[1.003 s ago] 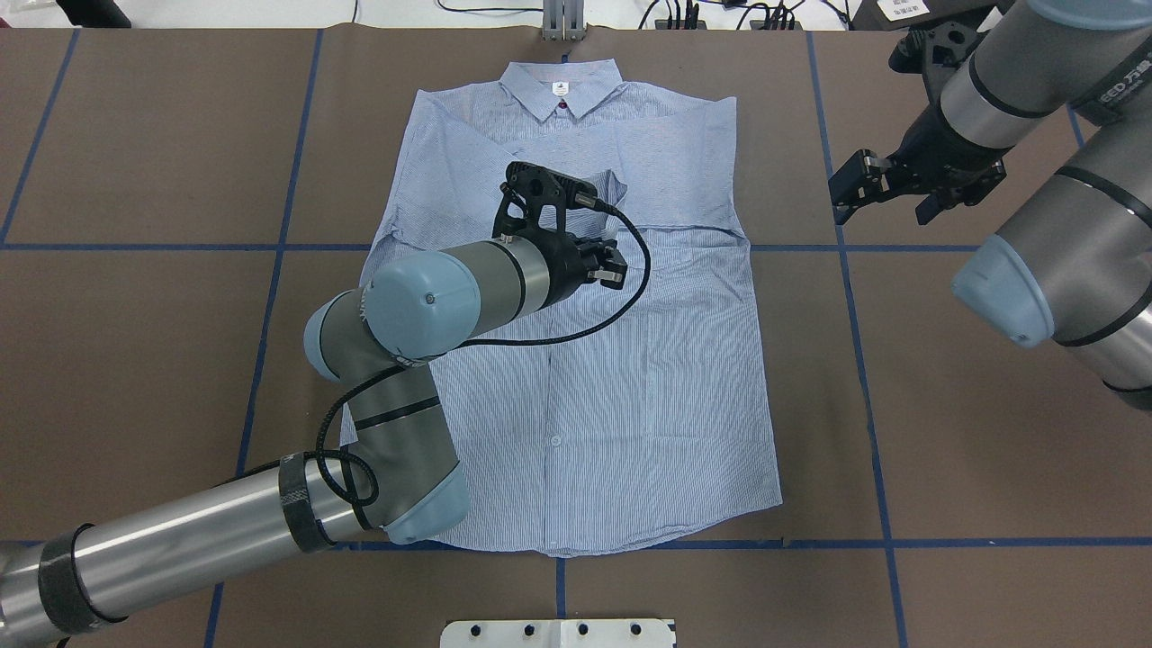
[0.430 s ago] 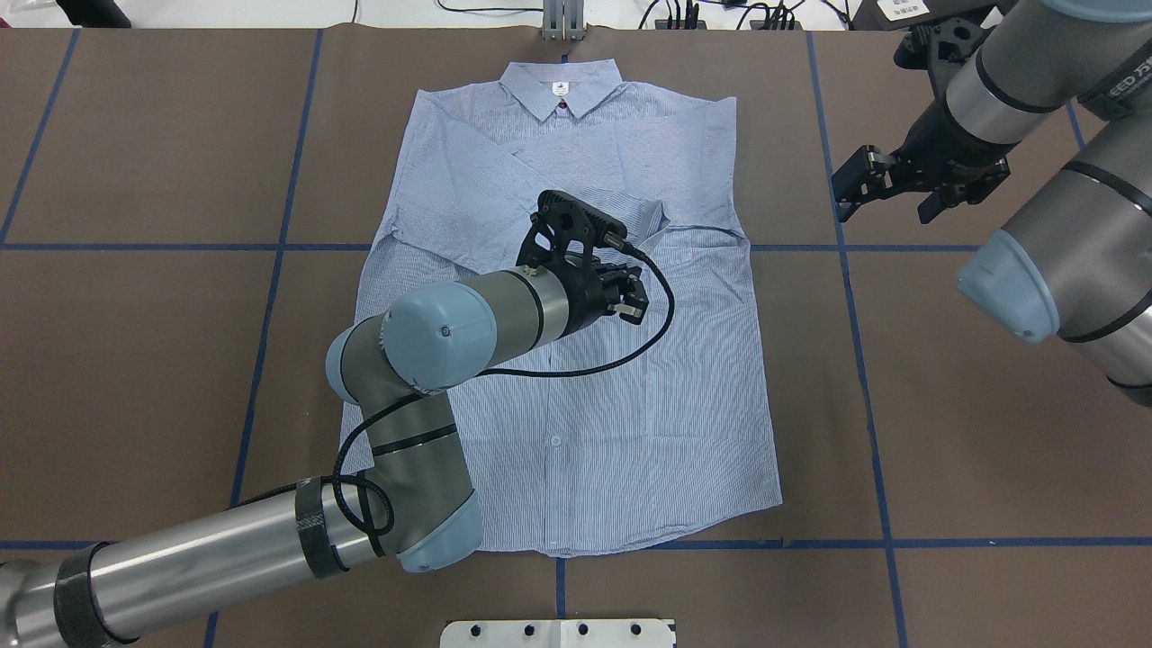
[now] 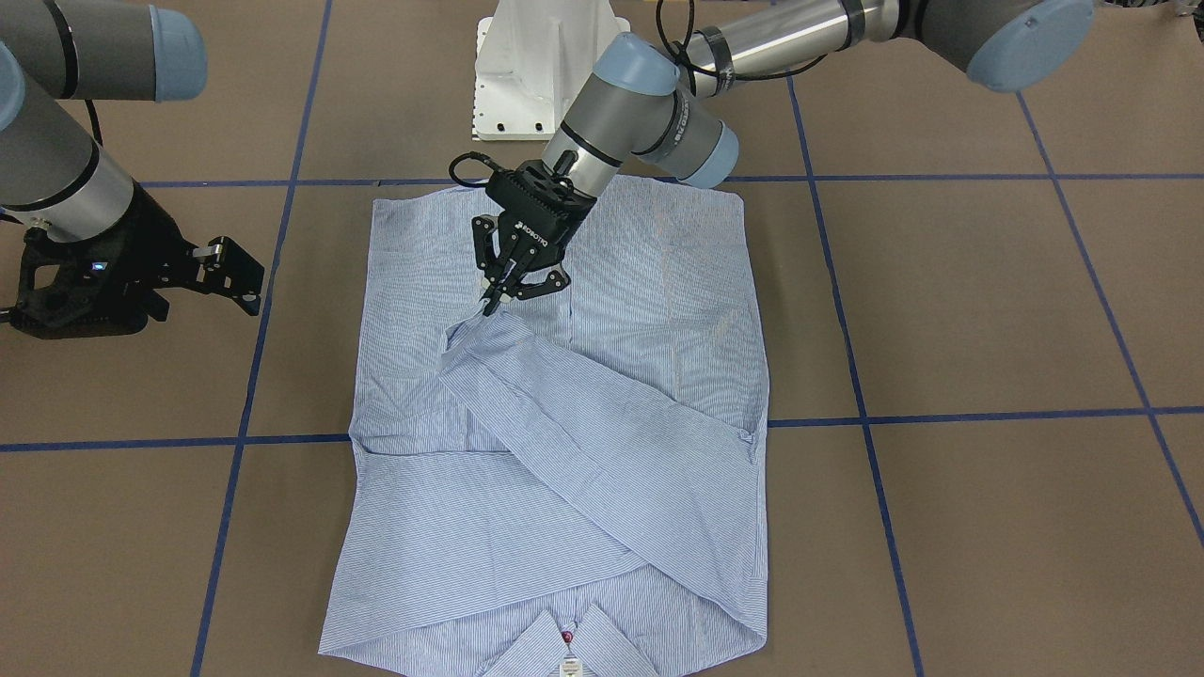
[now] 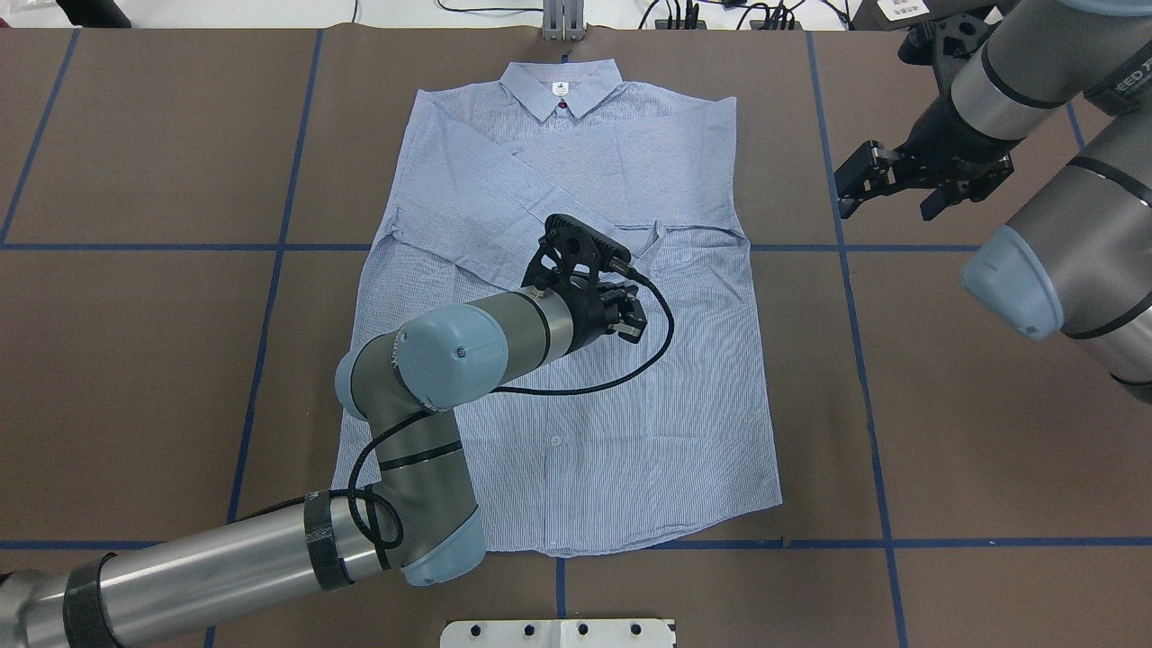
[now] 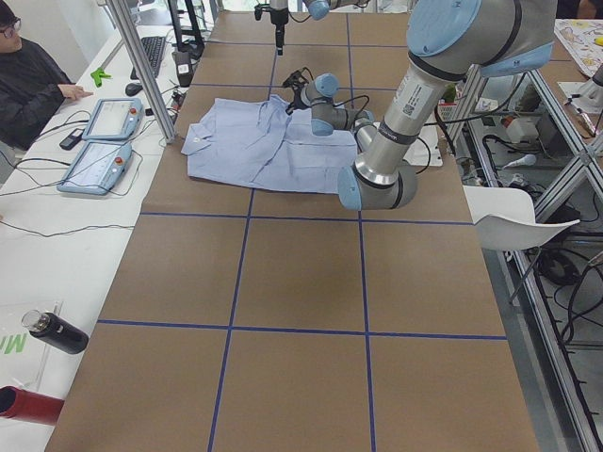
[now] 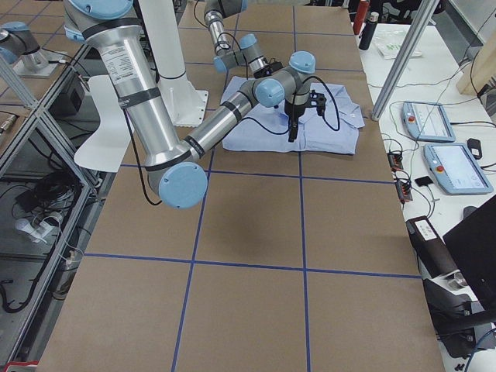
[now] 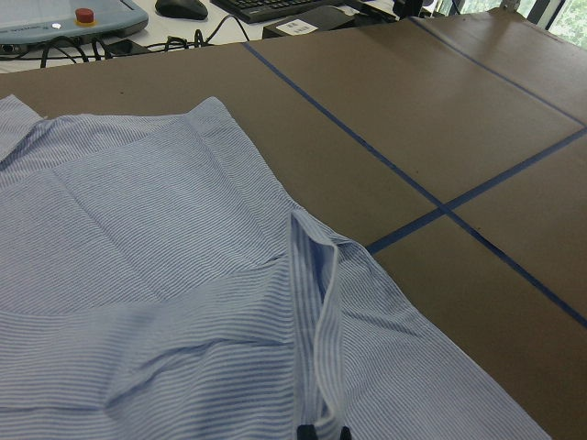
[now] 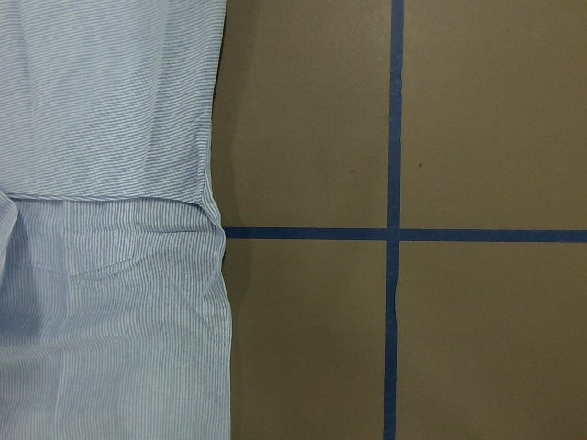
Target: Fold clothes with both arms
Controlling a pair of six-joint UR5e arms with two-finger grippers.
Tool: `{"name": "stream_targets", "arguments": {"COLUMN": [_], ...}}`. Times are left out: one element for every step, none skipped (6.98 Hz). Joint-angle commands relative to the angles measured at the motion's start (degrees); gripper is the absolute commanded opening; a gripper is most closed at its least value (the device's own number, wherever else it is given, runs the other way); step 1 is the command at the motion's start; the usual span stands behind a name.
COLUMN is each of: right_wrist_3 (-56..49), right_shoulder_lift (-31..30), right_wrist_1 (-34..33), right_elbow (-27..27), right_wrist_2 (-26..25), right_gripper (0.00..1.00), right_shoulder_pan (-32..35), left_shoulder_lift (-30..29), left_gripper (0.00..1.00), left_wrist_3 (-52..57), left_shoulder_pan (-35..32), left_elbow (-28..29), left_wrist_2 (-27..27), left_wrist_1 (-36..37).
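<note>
The left fingers (image 3: pixel 499 282) are clamped together on a sleeve cuff (image 3: pixel 467 331), centre of the front-facing view. The right fingers (image 4: pixel 853 175) stand apart, holding nothing, at the overhead view's upper right. The brown bench (image 4: pixel 135 360) carries the striped shirt (image 4: pixel 630 432) flat at centre, its sleeve (image 3: pixel 583 423) crossing it diagonally and the collar (image 4: pixel 560 90) at the top.

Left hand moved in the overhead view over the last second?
Yes. The left hand, shut on the sleeve, has shifted down-frame and slightly right. It is now farther from the crosswise blue tape line and the collar, and nearer the robot.
</note>
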Motion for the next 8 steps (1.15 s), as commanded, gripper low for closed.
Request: {"name": "stream_targets", "arguments": {"right_wrist_3": [0.10, 0.10, 0.10, 0.10, 0.01, 0.01, 0.01, 0.01], "right_shoulder_lift": [0.04, 0.04, 0.04, 0.04, -0.05, -0.14, -0.14, -0.31], "right_wrist_1": [0.00, 0.00, 0.00, 0.00, 0.00, 0.00, 0.00, 0.09], "right_elbow": [0.03, 0.03, 0.12, 0.03, 0.03, 0.03, 0.03, 0.12], "right_wrist_2": [0.08, 0.08, 0.08, 0.08, 0.34, 0.69, 0.70, 1.74], "right_gripper": [1.00, 1.00, 1.00, 1.00, 1.00, 1.00, 1.00, 1.00], "right_shoulder_pan": [0.03, 0.03, 0.03, 0.03, 0.03, 0.03, 0.03, 0.03], "left_shoulder_lift": [-0.03, -0.12, -0.21, -0.82, -0.91, -0.65, -0.39, -0.38], "left_gripper": [0.00, 0.00, 0.06, 0.93, 1.00, 1.00, 1.00, 1.00], "left_wrist_3": [-0.11, -0.20, -0.46, -0.63, -1.07, -5.69, -6.78, -6.79], "left_shoulder_pan": [0.29, 0.29, 0.29, 0.37, 0.37, 0.46, 0.46, 0.46], "left_elbow": [0.73, 0.73, 0.64, 0.55, 0.20, 0.11, 0.03, -0.15], "left_wrist_2": [0.80, 0.71, 0.62, 0.62, 0.62, 0.62, 0.45, 0.36], "left_wrist_1": [-0.18, -0.71, -1.32, -1.33, -1.41, -2.72, -3.95, -3.44]}}
